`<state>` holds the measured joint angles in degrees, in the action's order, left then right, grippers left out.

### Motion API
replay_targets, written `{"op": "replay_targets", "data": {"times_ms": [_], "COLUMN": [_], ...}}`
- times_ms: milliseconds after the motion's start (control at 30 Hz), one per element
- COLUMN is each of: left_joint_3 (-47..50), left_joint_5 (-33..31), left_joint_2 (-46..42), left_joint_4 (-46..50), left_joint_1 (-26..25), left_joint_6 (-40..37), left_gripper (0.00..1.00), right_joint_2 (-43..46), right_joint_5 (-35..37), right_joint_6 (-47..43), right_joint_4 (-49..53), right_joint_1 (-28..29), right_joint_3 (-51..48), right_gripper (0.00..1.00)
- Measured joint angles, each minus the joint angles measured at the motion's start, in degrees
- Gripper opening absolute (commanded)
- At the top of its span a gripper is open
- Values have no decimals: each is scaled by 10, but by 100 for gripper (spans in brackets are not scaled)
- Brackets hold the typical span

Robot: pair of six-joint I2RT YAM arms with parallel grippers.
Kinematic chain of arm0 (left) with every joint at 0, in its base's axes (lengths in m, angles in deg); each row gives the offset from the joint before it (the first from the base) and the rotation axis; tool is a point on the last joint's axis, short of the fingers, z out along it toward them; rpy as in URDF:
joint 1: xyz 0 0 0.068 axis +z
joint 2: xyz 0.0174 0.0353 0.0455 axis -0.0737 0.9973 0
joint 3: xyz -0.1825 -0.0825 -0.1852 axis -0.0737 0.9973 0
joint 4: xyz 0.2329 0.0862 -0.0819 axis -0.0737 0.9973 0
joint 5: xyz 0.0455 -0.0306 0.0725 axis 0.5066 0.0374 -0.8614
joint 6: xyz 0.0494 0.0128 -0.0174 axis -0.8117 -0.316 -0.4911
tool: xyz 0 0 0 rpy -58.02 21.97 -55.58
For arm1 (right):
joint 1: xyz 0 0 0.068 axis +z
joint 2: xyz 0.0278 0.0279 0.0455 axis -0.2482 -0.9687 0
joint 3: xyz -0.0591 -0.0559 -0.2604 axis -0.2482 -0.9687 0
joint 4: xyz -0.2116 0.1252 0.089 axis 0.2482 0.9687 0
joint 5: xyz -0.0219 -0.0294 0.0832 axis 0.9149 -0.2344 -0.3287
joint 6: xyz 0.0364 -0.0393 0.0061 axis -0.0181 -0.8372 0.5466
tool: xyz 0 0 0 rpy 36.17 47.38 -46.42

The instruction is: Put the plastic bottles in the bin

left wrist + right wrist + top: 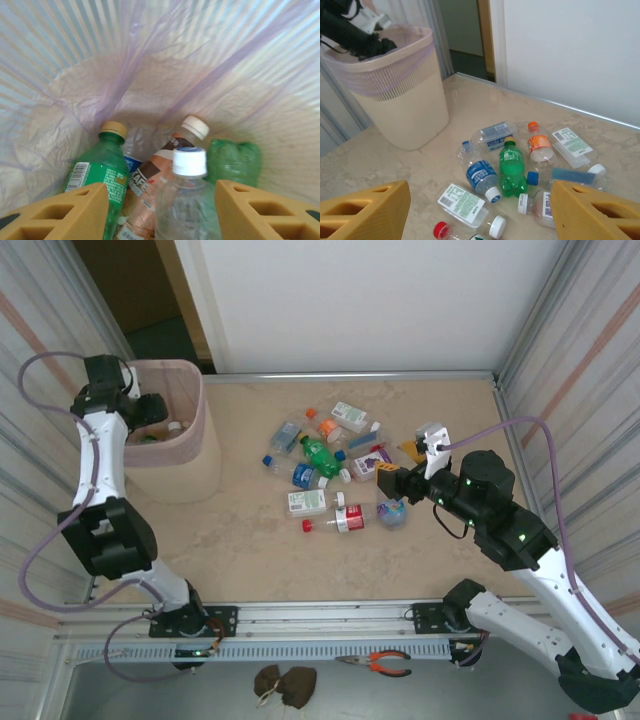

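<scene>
The pale-pink bin (pixel 190 445) stands at the far left, also shown as a ribbed bin (pixel 402 100) in the right wrist view. My left gripper (pixel 152 410) hangs inside its rim, open (pixel 161 215). Below its fingers lie a clear white-capped bottle (pixel 187 200), a green bottle (pixel 97 172), a brown-labelled bottle (pixel 160 172) and another green one (pixel 235 160). Several plastic bottles lie scattered mid-table around a green bottle (pixel 320 454). My right gripper (pixel 388 480) hovers open (pixel 481 205) above them, over a blue-labelled bottle (pixel 480 175), a green bottle (pixel 512 167) and a white-labelled bottle (pixel 462 202).
A liner bag (pixel 165 65) covers the bin's inside. Metal walls close in the table on the left and right. An open doorway (pixel 140 290) lies behind the bin. Orange-handled pliers (pixel 380 662) rest below the front rail.
</scene>
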<state>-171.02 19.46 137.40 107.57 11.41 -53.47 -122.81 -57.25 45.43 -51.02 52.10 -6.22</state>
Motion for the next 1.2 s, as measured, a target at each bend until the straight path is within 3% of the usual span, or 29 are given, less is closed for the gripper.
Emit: {"op": "replay_targets", "data": {"times_ms": [633, 833, 1200], "left_joint_3": [-10, -10, 55], "left_joint_5": [181, 205, 167], "left_joint_2": [-124, -155, -166], "left_joint_4": [38, 38, 1], "left_joint_1": [-20, -101, -325], "left_joint_6": [66, 82, 114], "left_gripper": [59, 57, 53], "right_joint_2": [-26, -46, -76], "right_joint_5": [-4, -2, -13], "right_joint_6": [-7, -23, -92], "right_joint_4": [42, 68, 111], "right_joint_1": [-3, -8, -10], "right_joint_3": [2, 2, 2], "right_gripper": [74, 74, 75]}}
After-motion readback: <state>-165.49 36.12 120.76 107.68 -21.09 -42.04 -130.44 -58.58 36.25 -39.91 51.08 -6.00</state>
